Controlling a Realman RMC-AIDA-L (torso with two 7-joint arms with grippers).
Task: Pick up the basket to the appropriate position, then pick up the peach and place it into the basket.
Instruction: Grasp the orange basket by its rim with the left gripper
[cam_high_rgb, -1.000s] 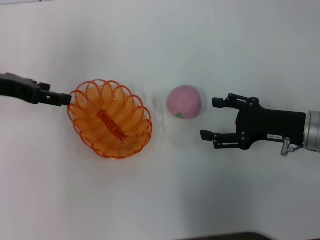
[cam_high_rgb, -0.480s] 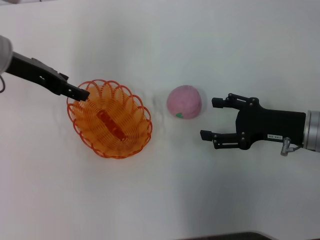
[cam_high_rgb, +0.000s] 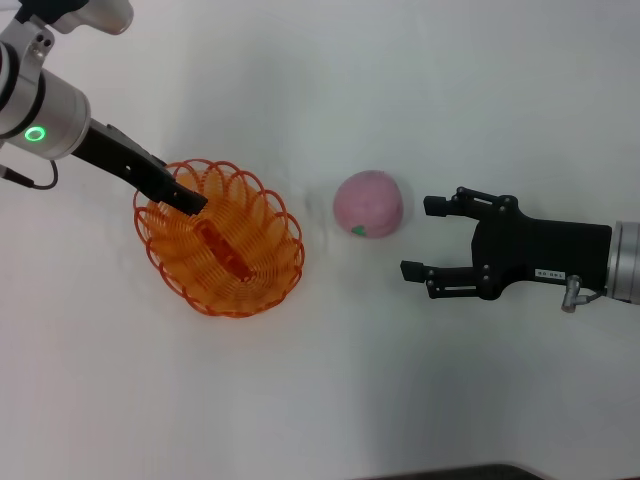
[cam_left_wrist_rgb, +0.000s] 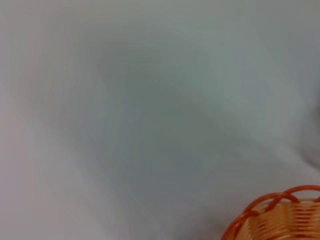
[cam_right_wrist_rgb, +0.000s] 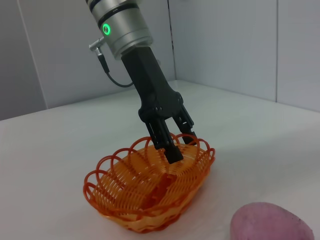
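On the table (cam_high_rgb: 320, 400), the basket (cam_high_rgb: 262, 268) is placed to the left and the peach (cam_high_rgb: 369, 203) near its right side, with a gap kept between them. The left gripper (cam_high_rgb: 190, 203) is positioned over the basket's far-left rim, one finger seen inside the rim and one outside it in the right wrist view. The right gripper (cam_high_rgb: 422, 237) is set just to the right of the peach, apart from it, its fingers spread towards it.
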